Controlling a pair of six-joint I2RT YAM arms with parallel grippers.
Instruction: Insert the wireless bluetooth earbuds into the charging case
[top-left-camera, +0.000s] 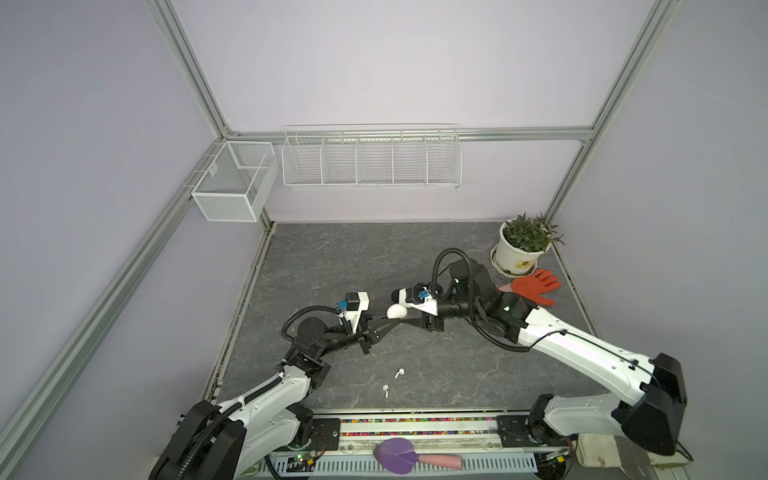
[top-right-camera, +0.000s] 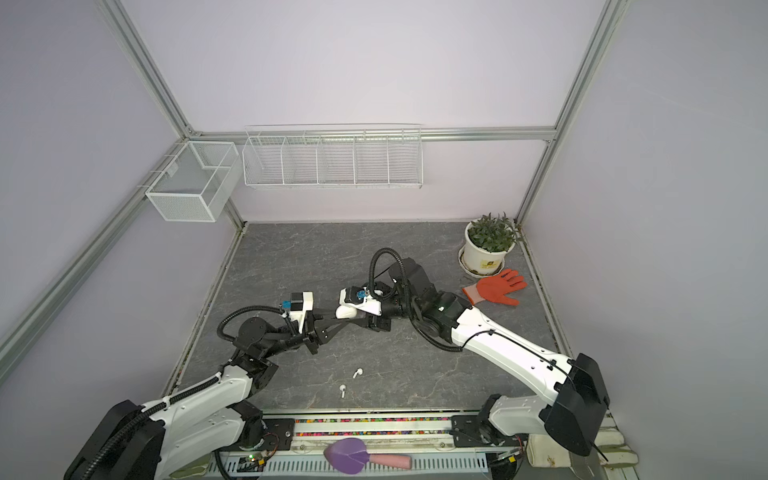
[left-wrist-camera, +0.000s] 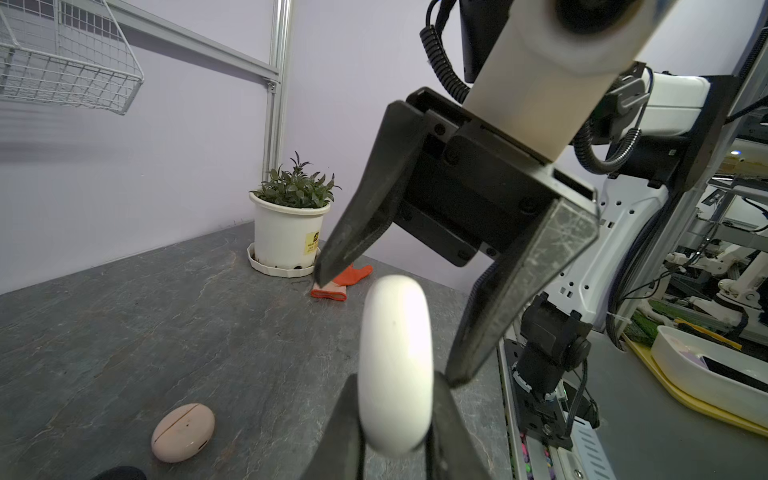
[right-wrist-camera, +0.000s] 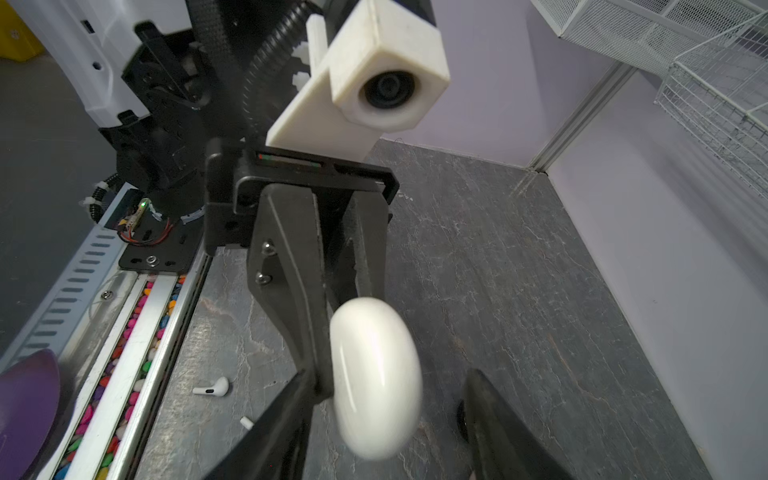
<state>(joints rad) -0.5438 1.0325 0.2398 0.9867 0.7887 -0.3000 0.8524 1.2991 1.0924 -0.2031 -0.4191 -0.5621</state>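
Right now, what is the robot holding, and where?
The left claw pinches the white case by one end. The right claw is open, holding nothing.

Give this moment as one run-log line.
left gripper: shut on white charging case, held above table | right gripper: jaws open around case | white earbuds: two loose on table | pink case: closed, on table

I work in a robotics lab, inside a test cell. Aluminium frame posts (top-left-camera: 187, 62) hold plain lilac wall panels (top-left-camera: 395, 62) around my grey stone-patterned tabletop (top-left-camera: 332, 257), and a wire basket rack (top-left-camera: 370, 158) and a mesh box (top-left-camera: 226, 195) hang on them. Beyond the cell's open side, more white robot arms (left-wrist-camera: 735, 286) stand among benches.
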